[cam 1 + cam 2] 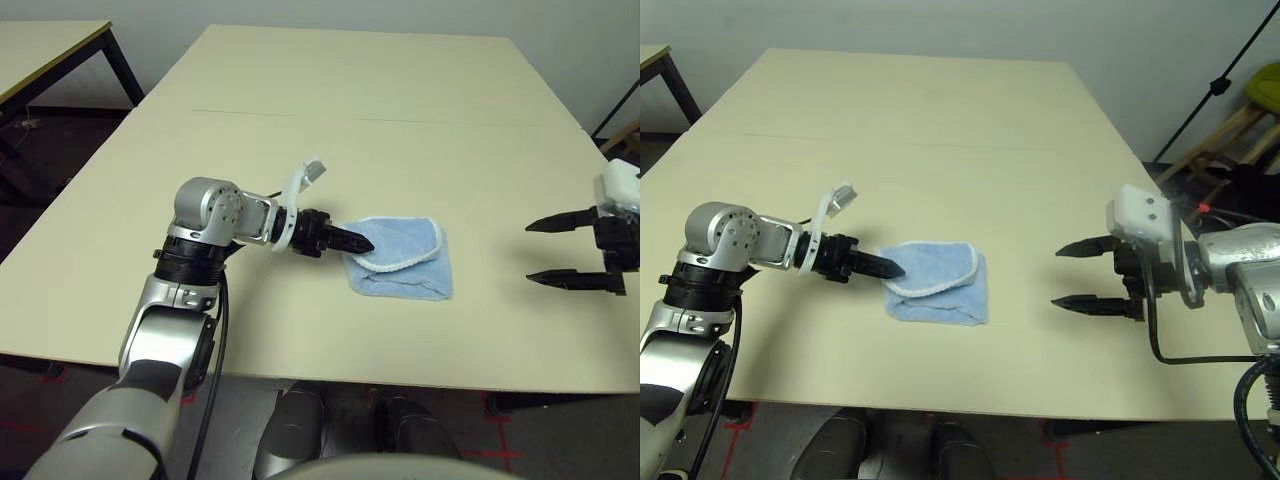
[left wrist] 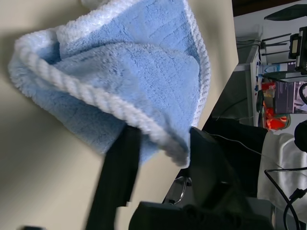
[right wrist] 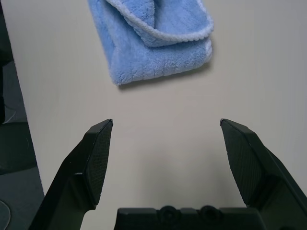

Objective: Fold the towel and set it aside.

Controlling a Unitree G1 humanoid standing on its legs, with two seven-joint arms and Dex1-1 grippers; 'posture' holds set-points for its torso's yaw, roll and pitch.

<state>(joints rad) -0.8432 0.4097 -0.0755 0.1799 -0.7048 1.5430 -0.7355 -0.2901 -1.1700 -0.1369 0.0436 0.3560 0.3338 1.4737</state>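
Left tool (image 1: 362, 241) closing on towel (image 1: 405, 262) hem; right tool (image 1: 1072, 273) wide, well apart from towel — thin grip may slip, fold flops open.

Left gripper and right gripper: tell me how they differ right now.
The left gripper is at the towel, its fingers either side of the white-edged fold; the right gripper hangs apart from the towel, over bare table. The left gripper's fingers are still partly open and closing, the right gripper's fingers spread wide with nothing between them. Both have two black fingers and point toward the towel.
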